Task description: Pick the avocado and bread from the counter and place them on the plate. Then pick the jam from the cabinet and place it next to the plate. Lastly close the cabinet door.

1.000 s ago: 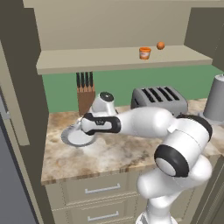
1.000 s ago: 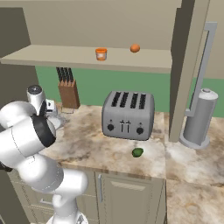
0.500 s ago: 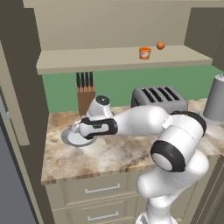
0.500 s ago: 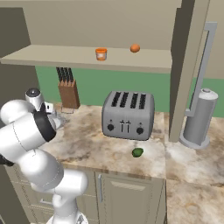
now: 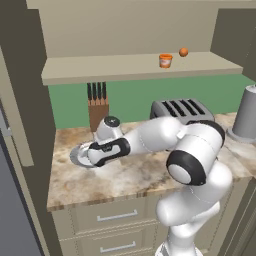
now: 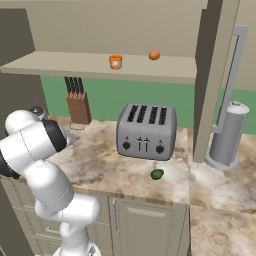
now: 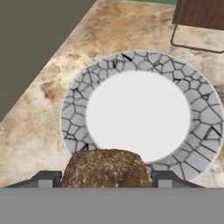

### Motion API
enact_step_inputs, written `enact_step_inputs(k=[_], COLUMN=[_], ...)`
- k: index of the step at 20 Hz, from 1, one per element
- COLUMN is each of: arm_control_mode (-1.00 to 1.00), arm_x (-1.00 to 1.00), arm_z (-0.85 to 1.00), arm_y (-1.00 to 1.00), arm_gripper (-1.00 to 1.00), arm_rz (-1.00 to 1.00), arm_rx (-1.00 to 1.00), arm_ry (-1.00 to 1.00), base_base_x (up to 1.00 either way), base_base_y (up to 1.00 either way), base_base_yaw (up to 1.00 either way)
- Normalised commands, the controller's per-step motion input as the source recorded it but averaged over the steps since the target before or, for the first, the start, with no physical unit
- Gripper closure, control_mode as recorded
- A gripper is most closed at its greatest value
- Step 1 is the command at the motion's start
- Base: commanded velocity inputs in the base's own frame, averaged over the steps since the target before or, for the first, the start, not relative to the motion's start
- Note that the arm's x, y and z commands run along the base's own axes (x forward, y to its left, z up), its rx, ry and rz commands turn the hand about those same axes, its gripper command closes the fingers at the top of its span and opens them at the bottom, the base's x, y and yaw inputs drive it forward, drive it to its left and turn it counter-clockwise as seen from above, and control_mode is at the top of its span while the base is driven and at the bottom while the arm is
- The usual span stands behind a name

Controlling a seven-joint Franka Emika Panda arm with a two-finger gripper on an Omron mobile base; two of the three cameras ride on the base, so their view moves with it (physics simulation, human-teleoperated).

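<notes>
While the robot's arm reaches low across the counter [image 5: 125, 177] toward its left end, the gripper [image 7: 105, 177] hangs just above the plate [image 7: 74, 113], its two fingers [image 7: 46, 179] closed on either side of the bread [image 7: 105, 168], a rough brown chunk held over the plate's near rim. In the left base view the plate [image 5: 77, 154] lies at the counter's left end, just in front of the knife block [image 5: 98, 107], with the gripper [image 5: 95, 155] over its right side. Farther right stands the toaster [image 6: 146, 131], and in front of it the avocado [image 6: 157, 174] sits on the counter [image 6: 115, 170], near the front edge and well apart from the plate. Above, on the open cabinet's shelf [image 6: 90, 65], the jam [image 6: 115, 61] stands roughly over the toaster, with a small orange ball [image 6: 154, 55] to its right. At the far right a grey cylindrical canister [image 6: 227, 135] rests on the counter beside a tall vertical panel.
</notes>
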Motion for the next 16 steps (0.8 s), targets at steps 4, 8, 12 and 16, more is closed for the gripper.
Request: enact_step_inputs(k=[4, 8, 12, 16], arm_control_mode=[-1.0, -1.0, -1.0, -1.0], arm_x=[0.15, 0.18, 0.1, 0.09], arm_z=[-0.07, -0.09, -0.19, -0.16], arm_y=[0.13, 0.08, 0.05, 0.06], arm_gripper=[1.0, 1.0, 1.0, 1.0], arm_rz=[0.0, 0.0, 0.0, 0.0], arm_rx=[0.0, 0.0, -0.01, -0.01], arm_ry=[-0.01, -0.01, 0.0, 0.0], base_base_x=[0.0, 0.0, 0.0, 0.0], base_base_y=[0.0, 0.0, 0.0, 0.0], base_base_yaw=[0.0, 0.0, 0.0, 0.0])
